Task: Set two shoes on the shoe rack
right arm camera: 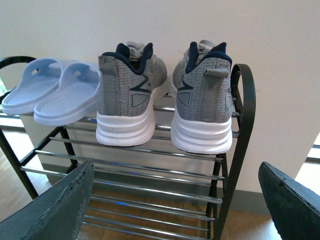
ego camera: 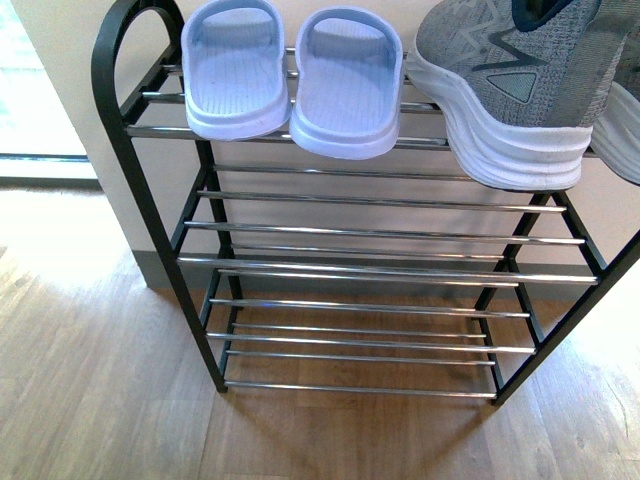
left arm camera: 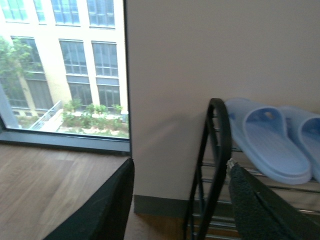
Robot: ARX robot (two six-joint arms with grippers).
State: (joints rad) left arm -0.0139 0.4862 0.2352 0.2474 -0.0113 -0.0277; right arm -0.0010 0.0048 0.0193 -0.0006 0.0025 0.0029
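**A:** Front view first: both sneakers on the shoe rack (ego camera: 150, 215)?

**B:** One clear, the left sneaker (ego camera: 505, 85), heel toward us on the rack's top tier, sole hanging a bit over the front rod. The right sneaker (ego camera: 622, 130) is only a sliver at the frame edge, same tier.

**A:** Right wrist view settles it?

**B:** Yes. Left sneaker (right arm camera: 131, 97) and right sneaker (right arm camera: 204, 102) stand upright side by side on the top tier of the rack (right arm camera: 242, 145), heels out, toes to the wall, a small gap between them. Right sneaker sits just beside the rack's rounded end frame.

**A:** Sandals?

**B:** Pale blue sandals (ego camera: 292, 75) on the same tier, other end of the rack, touching each other.

**A:** Grippers?

**B:** Right gripper (right arm camera: 177, 210) has fingers (right arm camera: 55, 205) spread wide, nothing between them, well clear of the rack. Left gripper (left arm camera: 182, 205) is about half open and empty, with the rack's end frame (left arm camera: 216, 165) showing between its fingers.

**A:** Lower tiers?

**B:** Bare chrome rods; wood floor (ego camera: 90, 390) beneath.
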